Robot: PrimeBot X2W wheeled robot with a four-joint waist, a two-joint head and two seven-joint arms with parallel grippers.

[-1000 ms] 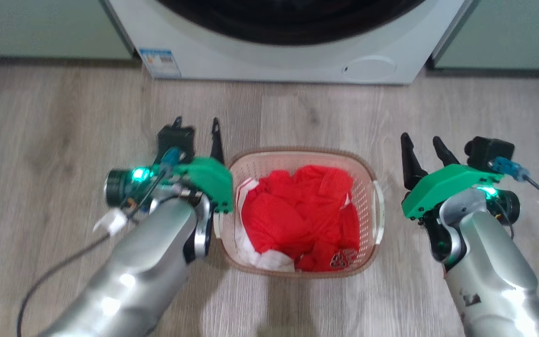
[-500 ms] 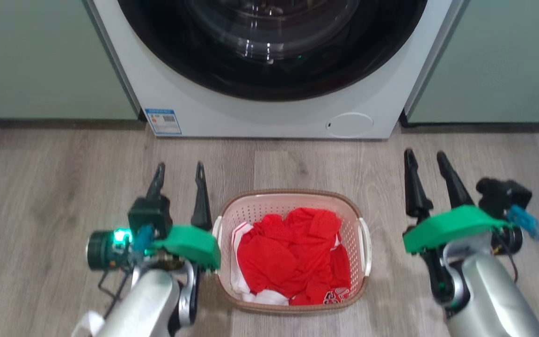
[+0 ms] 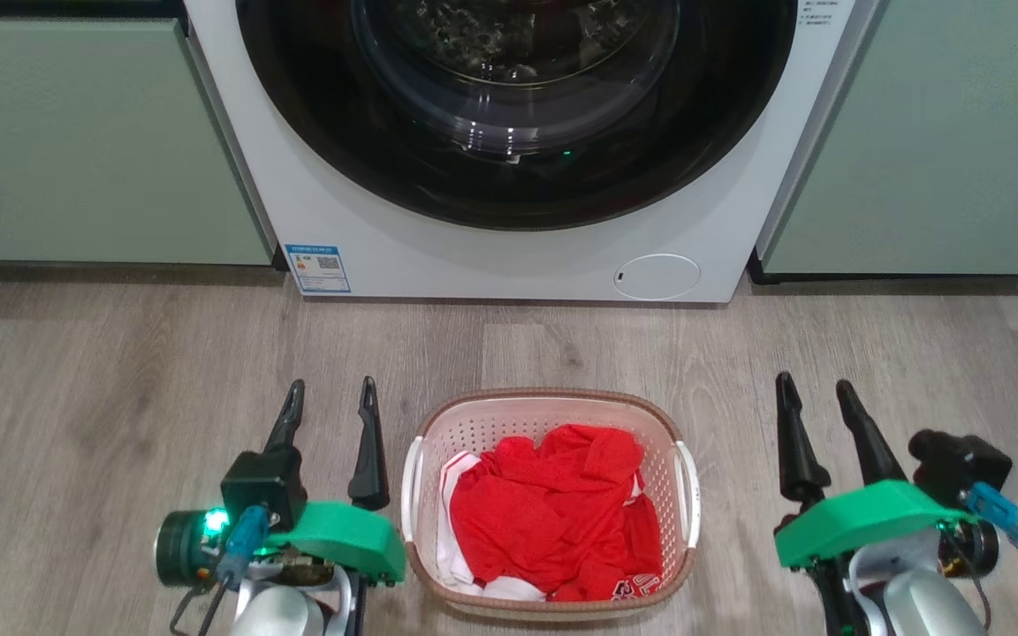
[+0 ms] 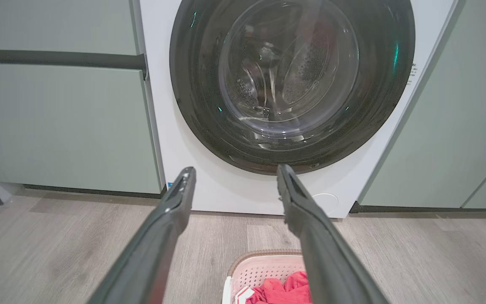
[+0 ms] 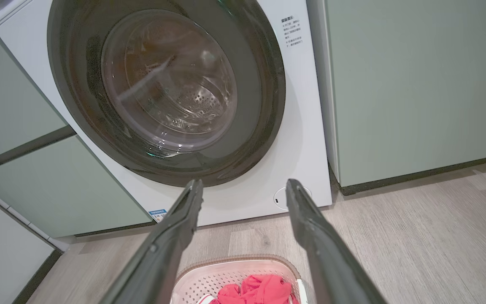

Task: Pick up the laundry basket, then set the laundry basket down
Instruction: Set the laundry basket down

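The laundry basket [image 3: 553,396] sits on the wood floor [image 3: 120,371] before the washing machine [image 3: 509,256]. My left gripper [image 3: 333,389] and right gripper [image 3: 813,382] flank it, fingers apart, holding nothing. I can't tell whether it is already set down or not yet lifted. A lift means catching both white handles [image 3: 690,481].

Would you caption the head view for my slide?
Basket on floor between open left gripper and right gripper, before washer.
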